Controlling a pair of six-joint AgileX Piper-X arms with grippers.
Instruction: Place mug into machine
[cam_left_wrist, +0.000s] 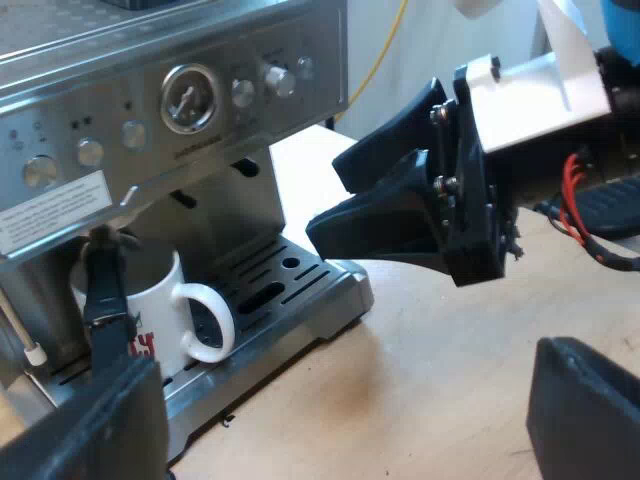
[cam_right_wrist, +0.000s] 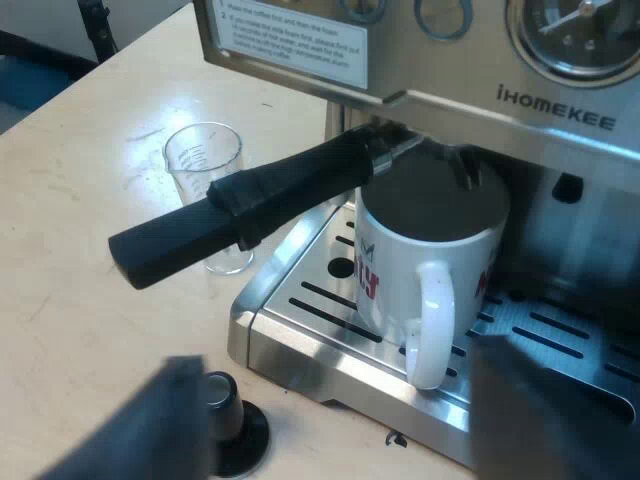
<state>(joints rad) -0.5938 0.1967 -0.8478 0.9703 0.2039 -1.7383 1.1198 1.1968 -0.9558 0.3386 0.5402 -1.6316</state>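
Right claw (cam_right_wrist: 345, 405): released, empty; nearer arm.
Mug (cam_right_wrist: 425, 250): upright on drip tray (cam_right_wrist: 320, 360), dead ahead, handle facing claw.
Left claw (cam_left_wrist: 335, 375): released, farther off.

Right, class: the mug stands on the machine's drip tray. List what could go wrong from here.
1. The mug's handle points toward the open right claw; pulling back carelessly might hook it and drag the mug off the drip tray.
2. The tamper and measuring glass stand close by on the table; a swing could knock them.
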